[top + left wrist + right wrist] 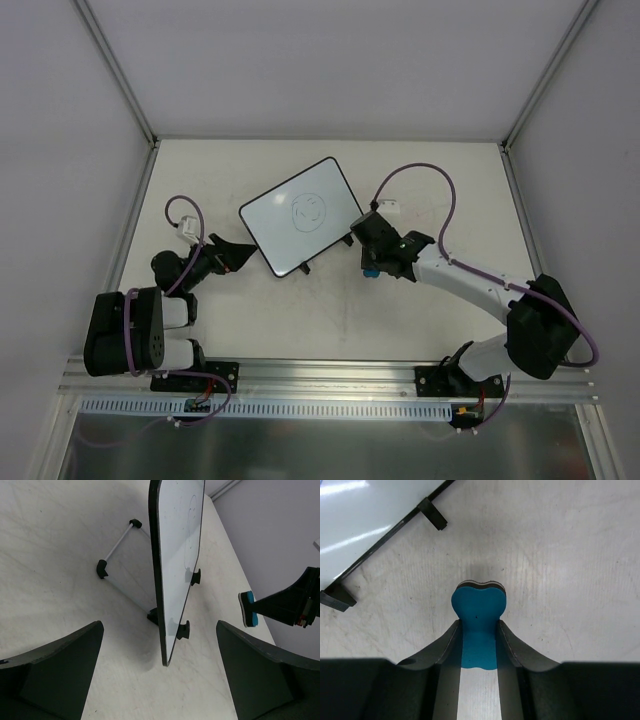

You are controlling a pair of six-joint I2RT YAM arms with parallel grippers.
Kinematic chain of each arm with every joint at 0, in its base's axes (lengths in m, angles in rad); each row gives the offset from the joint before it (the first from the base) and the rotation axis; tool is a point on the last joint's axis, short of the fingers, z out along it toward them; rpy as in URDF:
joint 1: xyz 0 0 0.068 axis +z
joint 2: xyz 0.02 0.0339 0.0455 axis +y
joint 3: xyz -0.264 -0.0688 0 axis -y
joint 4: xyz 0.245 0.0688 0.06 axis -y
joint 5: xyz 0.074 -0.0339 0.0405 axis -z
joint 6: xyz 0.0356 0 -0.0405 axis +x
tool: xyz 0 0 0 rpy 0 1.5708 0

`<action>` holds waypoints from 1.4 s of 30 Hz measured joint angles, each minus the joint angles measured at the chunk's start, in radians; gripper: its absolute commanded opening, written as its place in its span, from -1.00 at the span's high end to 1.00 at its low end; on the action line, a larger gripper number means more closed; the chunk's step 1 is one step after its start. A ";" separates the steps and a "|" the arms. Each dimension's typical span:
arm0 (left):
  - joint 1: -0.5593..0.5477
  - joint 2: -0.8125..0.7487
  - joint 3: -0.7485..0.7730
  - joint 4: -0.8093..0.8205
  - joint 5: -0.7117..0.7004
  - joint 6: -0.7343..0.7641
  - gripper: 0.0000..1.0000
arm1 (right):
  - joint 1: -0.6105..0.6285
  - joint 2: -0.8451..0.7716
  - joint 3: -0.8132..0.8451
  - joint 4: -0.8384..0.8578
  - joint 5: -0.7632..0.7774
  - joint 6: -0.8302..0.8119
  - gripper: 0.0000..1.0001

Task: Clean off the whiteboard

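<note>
From above and behind the arm bases, we look steeply down on the whole table (330, 320). From the left wrist we sit low and look along the table, near the whiteboard (180, 555), seeing it almost edge-on, the eraser (248, 611) beyond. From the right wrist we look closely down on that eraser and the whiteboard's lower edge. All three views share both.

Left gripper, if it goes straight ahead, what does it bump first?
Probably the whiteboard: its near edge stands straight ahead, between the left gripper's open fingers. Depth is hard to judge.
</note>
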 measured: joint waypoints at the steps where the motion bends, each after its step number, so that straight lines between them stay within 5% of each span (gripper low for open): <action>1: 0.000 0.010 0.007 0.000 0.004 -0.003 -0.90 | 0.000 0.000 0.008 0.000 0.007 -0.008 1.00; 11: 0.000 0.233 0.134 0.018 0.054 -0.077 -0.62 | 0.000 0.029 0.113 -0.003 0.042 -0.105 1.00; 27: -0.054 0.284 0.261 0.022 0.058 -0.105 -0.46 | -0.030 0.098 0.179 0.118 -0.063 -0.252 1.00; 34: -0.072 0.341 0.322 0.021 0.079 -0.124 0.09 | -0.034 0.119 0.179 0.234 -0.110 -0.277 1.00; 42: -0.075 0.342 0.327 0.022 0.103 -0.121 0.12 | -0.037 0.135 0.179 0.354 -0.134 -0.276 1.00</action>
